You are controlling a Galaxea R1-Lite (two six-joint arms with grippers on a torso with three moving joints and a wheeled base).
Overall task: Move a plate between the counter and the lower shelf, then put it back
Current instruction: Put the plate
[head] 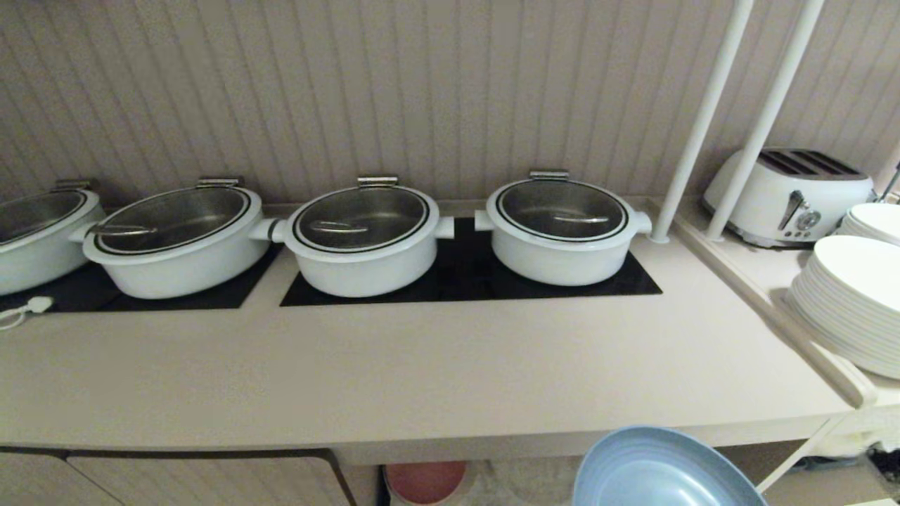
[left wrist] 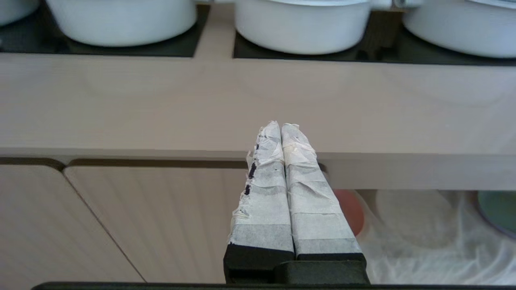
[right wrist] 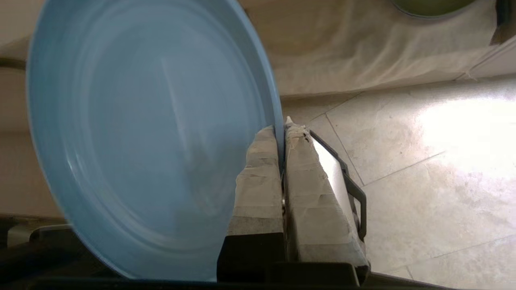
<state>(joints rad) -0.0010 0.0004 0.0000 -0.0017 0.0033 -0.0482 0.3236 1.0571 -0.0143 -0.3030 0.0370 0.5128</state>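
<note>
The desk [head: 422,379] is seen in the head view as a long beige worktop spanning the frame from 9 o'clock to 3 o'clock. Black hob panels [head: 464,277] are set into its rear half, and four white lidded pots [head: 362,239] are seated on them in a row. At 3 o'clock a stack of white plates [head: 847,302] is placed on a side surface, with a white toaster [head: 791,193] behind it at 2 o'clock. Two white poles [head: 703,119] rise at the desk's right rear corner.

Below the desk's front edge, ribbed cabinet doors [head: 176,481] are located at 7 o'clock. The lower shelf [left wrist: 423,237] is open beside them and is lined with a thin white cloth [right wrist: 363,52]. A pink plate [head: 425,481] is lying in it at 6 o'clock, and a green plate [right wrist: 431,5] is partly visible further along.

The plate [head: 661,471], light blue, is positioned at 5 o'clock in the head view, in front of and below the desk edge, clear of both desk and shelf. It is held tilted above the tiled floor [right wrist: 423,161].

The right hand [right wrist: 281,129] is clamped on the plate's rim, one taped finger on each face.

The left hand [left wrist: 281,127] is moving level in front of the desk edge, fingers pressed together and empty.
</note>
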